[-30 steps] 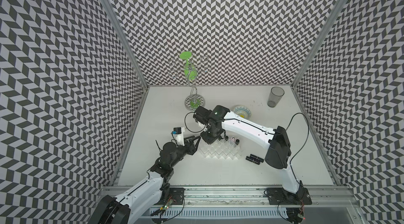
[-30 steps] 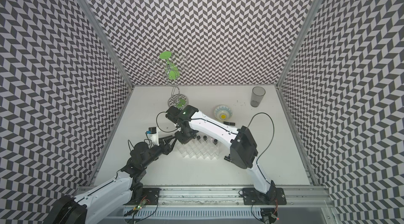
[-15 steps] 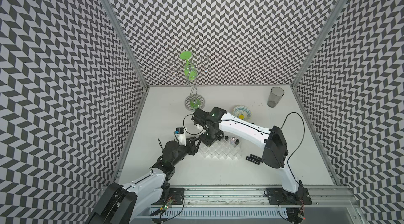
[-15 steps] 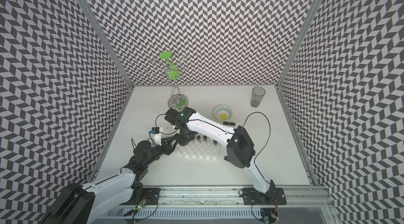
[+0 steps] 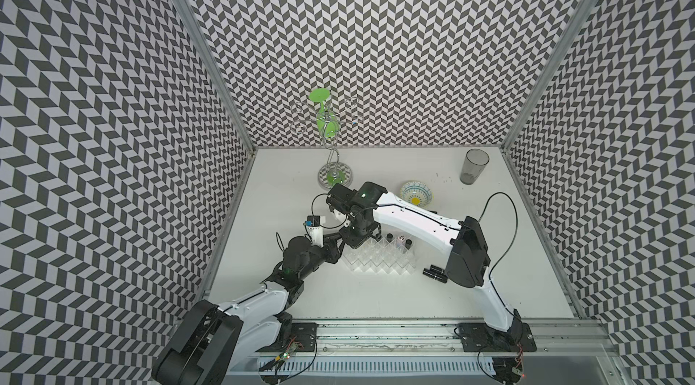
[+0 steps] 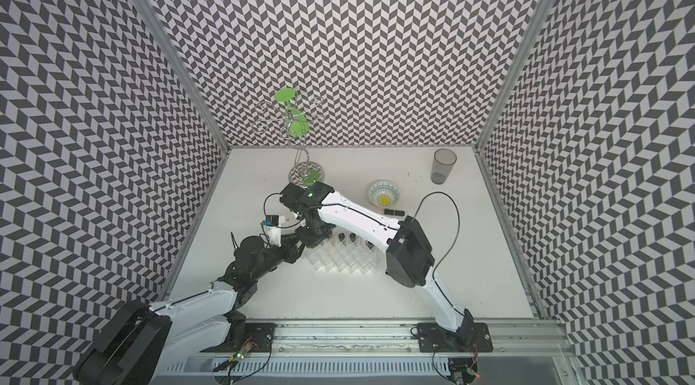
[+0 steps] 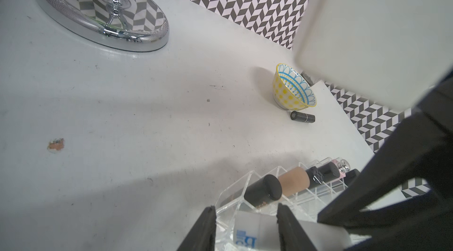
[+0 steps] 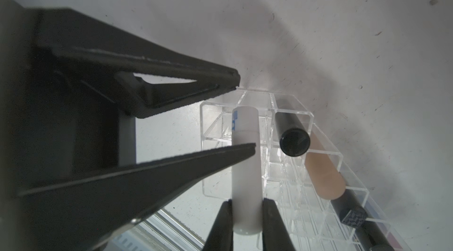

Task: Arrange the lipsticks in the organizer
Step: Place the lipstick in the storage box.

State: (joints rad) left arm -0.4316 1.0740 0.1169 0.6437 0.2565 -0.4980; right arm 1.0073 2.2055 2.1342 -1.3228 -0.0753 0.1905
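Note:
My right gripper (image 8: 247, 203) is shut on a white lipstick (image 8: 245, 176), holding it upright over the left end of the clear organizer (image 8: 291, 112). My left gripper (image 7: 245, 209) is open, its fingers on either side of the same white lipstick (image 7: 255, 227), with a gap on one side. A black lipstick (image 8: 294, 143), a beige one (image 8: 323, 176) and another black one (image 8: 353, 215) stand in the back row. In both top views the two grippers meet at the organizer's (image 5: 380, 259) left end. Two black lipsticks (image 5: 434, 273) lie right of it, and another (image 6: 393, 211) lies by the bowl.
A patterned yellow-centred bowl (image 5: 416, 193) sits behind the organizer and a grey tumbler (image 5: 473, 167) stands at the back right. A chrome stand (image 5: 334, 176) with green pieces stands at the back, just behind my right wrist. My right forearm spans above the organizer's right side.
The left gripper's fingers have drawn closer together around the white lipstick. The right arm has shifted slightly left, still gripping the tube.

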